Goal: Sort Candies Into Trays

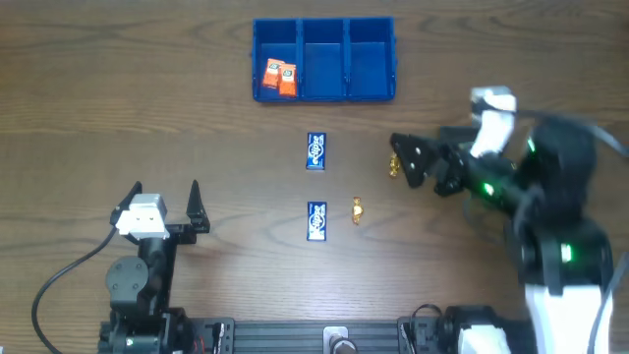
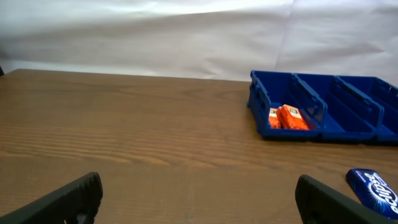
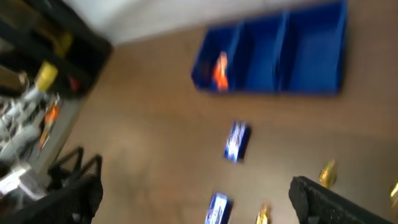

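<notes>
Wood-grain table [image 1: 118, 98] w/ blue 3-bin tray [image 1: 324, 95], white backdrop [image 2: 155, 37] behind

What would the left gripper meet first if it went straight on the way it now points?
The white backdrop behind the table: the left gripper points along bare table, with the blue tray and the nearest blue candy off to its right. Its height is unclear.

I'm working in a lab or workshop: brown wood-grain counter [image 1: 118, 88], plain white sheet backdrop [image 2: 143, 31], and a dark shelf cluttered with hand tools [image 3: 37, 81] alongside.
</notes>
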Controlling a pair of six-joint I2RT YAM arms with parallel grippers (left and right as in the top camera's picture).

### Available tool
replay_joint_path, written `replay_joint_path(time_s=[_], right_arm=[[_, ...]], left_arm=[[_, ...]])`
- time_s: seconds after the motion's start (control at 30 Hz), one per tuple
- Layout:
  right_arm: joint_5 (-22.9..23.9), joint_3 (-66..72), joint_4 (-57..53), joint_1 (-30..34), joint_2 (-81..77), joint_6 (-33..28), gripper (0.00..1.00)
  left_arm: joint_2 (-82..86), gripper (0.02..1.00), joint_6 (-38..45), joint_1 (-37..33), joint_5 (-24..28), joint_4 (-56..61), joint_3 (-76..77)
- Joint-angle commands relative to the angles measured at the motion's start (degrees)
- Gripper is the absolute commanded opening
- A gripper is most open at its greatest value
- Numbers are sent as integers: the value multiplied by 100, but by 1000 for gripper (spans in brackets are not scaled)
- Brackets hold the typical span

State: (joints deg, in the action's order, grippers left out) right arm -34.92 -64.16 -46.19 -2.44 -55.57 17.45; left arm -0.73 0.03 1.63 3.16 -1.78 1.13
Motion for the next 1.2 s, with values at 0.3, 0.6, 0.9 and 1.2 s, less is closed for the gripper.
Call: replay_joint_path(time_s=[0.3,0.6,0.9,1.2], right_arm=[[1250,-374,-763,-2686,-2599,675,998],[2247,-374,-922,-3842,-3744,1582,998],[2697,-374,-691,-4146,-4745,2227,998],[2970,-372,-118,-4210,-5125,2343,998]], left_arm=[[35,996,20,-22,48,-249,-85],[35,996,20,-22,48,-249,-85],[35,998,20,-22,48,-249,-85],[35,998,20,-22,50,-249,-85]])
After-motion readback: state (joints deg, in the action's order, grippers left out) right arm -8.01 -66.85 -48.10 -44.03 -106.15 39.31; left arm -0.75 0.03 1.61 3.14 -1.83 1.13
